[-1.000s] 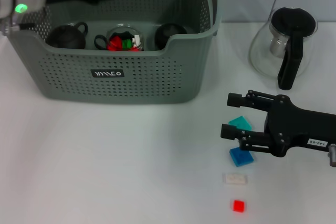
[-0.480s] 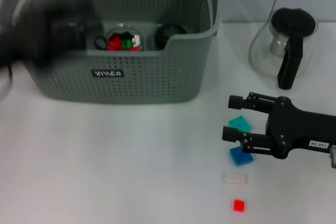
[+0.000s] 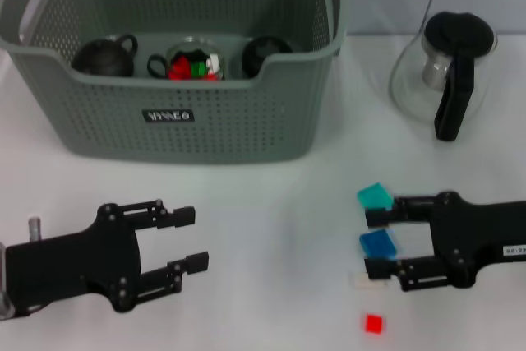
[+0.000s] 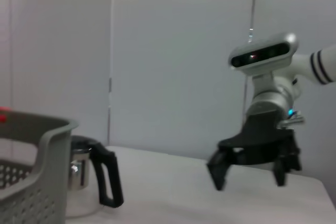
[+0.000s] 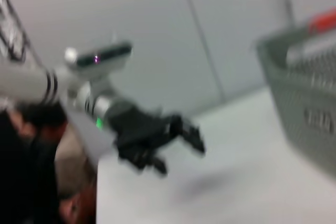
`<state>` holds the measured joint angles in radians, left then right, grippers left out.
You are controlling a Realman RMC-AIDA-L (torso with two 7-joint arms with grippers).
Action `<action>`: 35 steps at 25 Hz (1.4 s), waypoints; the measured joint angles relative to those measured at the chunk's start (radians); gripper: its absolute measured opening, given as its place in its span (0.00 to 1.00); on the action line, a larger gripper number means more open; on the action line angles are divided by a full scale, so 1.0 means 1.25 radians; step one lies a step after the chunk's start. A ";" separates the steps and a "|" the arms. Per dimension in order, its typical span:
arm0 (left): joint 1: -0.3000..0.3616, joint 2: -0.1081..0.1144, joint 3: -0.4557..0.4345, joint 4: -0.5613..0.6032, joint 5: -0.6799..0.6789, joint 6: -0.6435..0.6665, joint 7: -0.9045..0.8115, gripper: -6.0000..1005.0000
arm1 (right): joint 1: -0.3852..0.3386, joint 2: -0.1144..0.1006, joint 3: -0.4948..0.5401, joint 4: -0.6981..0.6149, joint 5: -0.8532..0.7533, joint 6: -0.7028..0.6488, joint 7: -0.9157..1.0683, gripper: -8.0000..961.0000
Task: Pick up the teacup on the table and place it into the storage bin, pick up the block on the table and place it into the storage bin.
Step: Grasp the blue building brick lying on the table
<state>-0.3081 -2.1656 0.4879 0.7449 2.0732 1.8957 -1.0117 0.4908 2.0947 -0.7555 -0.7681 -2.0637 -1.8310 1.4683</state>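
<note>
Right gripper spread wide, well above the tabletop, reaching toward the blue block, likely lining up a grasp. Left gripper still moving, fingers apart, empty. Teacups already sit in the bin.

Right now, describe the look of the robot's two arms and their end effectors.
Both end effectors are matte black with two straight parallel fingers on visible linkages. The left end effector has a small silver post at its wrist end. The right end effector bears a small white label with dark print. In the wrist views, each arm is silver-white with black stripes and a silver camera bar; the left arm shows a green light.
</note>
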 joint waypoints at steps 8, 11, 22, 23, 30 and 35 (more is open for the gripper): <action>-0.015 0.001 -0.021 -0.065 0.001 -0.053 0.009 0.56 | 0.086 -0.001 -0.208 -0.307 -0.212 -0.032 0.404 0.83; -0.025 0.002 -0.050 -0.095 0.004 -0.067 0.011 0.55 | 0.149 -0.001 -0.268 -0.353 -0.279 -0.049 0.480 0.82; -0.044 0.001 -0.128 -0.168 -0.004 -0.074 0.054 0.55 | 0.289 0.004 -0.578 -0.252 -0.407 0.119 0.510 0.82; -0.043 0.000 -0.133 -0.175 -0.005 -0.076 0.061 0.55 | 0.288 0.004 -0.606 -0.242 -0.408 0.144 0.512 0.82; -0.037 0.000 -0.145 -0.183 -0.006 -0.079 0.066 0.55 | 0.296 0.009 -0.709 -0.167 -0.406 0.242 0.523 0.82; -0.036 -0.001 -0.155 -0.186 -0.006 -0.080 0.066 0.55 | 0.294 0.007 -0.711 -0.166 -0.409 0.267 0.528 0.82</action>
<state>-0.3528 -2.1672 0.2941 0.5123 2.0662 1.7963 -0.9288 0.8589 2.1037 -1.6448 -0.9753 -2.5743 -1.4971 2.1286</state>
